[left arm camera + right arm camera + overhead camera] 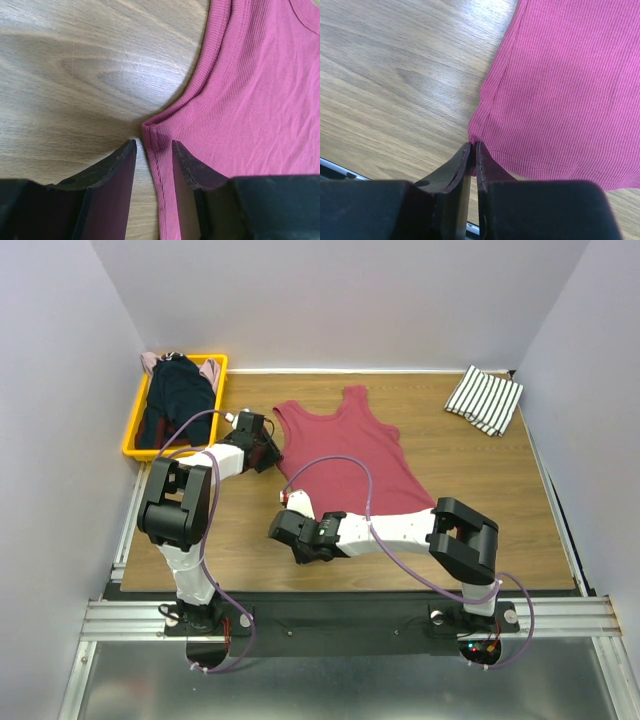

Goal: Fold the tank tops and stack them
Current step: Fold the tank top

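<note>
- One dark red tank top [345,455] lies spread flat on the middle of the wooden table [500,486], its straps toward the far wall and its hem toward the arms.
- The left gripper [152,145] sits at the top's left underarm corner, jaws apart, with the side seam between them and not clamped.
- The right gripper [473,146] is at the hem's left corner, jaws pressed almost together and pinching the cloth.
- A striped tank top [484,398] lies folded at the far right corner, well apart.
- A yellow basket [131,440] at the far left holds a dark navy top [180,390] and a pale pink top [150,361].
</note>
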Available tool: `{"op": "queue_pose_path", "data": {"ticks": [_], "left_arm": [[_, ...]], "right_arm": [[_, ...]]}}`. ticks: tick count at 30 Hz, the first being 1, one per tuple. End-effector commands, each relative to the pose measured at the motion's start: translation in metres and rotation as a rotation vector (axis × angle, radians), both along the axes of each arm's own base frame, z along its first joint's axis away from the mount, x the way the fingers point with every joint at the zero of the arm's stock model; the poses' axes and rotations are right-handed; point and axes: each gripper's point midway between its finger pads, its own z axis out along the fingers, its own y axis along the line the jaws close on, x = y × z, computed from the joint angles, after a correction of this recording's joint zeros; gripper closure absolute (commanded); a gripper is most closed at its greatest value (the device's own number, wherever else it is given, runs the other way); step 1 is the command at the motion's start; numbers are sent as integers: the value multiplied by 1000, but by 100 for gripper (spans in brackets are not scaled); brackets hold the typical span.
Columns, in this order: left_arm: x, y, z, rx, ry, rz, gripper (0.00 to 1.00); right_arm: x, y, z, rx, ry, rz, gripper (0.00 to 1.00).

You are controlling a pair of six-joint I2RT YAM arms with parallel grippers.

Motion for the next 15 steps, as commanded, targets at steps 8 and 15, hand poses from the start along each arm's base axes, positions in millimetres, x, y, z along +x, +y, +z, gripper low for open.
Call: {"op": "queue_pose_path", "data": {"ticks": [8,15], "left_arm": [[20,0,12,6,-51,17,76],[20,19,15,71,-59,99,100]], "right_arm": [[-2,19,29,71,-15,35,96],[-14,41,35,120,56,113,100]]}}
